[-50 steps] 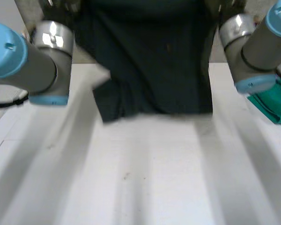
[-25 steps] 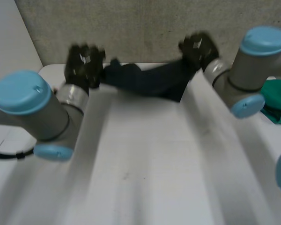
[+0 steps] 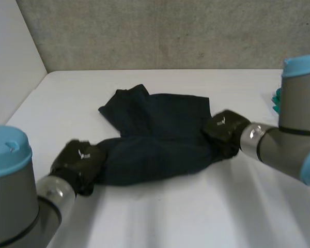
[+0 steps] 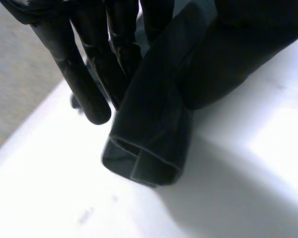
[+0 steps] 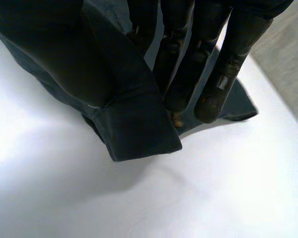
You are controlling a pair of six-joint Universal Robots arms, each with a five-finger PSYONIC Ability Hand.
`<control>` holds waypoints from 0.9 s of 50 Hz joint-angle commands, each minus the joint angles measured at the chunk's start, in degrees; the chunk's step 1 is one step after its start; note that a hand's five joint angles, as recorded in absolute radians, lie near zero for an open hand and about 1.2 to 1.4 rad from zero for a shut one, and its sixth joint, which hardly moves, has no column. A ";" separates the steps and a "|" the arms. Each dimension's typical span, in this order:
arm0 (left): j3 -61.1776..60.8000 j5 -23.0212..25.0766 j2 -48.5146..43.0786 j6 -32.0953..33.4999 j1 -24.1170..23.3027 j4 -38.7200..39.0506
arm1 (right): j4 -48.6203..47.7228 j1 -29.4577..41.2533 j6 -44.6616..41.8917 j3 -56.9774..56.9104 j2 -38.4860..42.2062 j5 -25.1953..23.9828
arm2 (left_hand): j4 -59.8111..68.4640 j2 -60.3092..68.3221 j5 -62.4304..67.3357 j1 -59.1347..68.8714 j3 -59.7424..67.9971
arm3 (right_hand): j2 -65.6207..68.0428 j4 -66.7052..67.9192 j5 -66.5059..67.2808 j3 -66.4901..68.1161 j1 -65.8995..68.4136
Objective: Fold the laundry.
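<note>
Garment [image 3: 155, 139], likely in left hand [image 4: 69, 64], right hand [image 5: 223, 69]

The left arm [image 3: 10, 206] and right arm [image 3: 294, 144] are grey tubes with light-blue caps [image 3: 5, 150] and shiny silver cuffs [image 3: 250, 138]. The left hand [image 3: 76, 164] and right hand [image 3: 225, 132] are black, each with a small white mark on its back. The fingers [image 4: 84, 84] are long and glossy.
</note>
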 commanded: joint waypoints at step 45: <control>45.48 35.70 -46.12 8.51 15.66 16.67 | -21.40 0.25 -2.27 29.74 -6.63 -0.69 | -30.21 -30.29 -28.48 -26.37 -29.82 | 12.98 11.75 14.55 11.90 23.25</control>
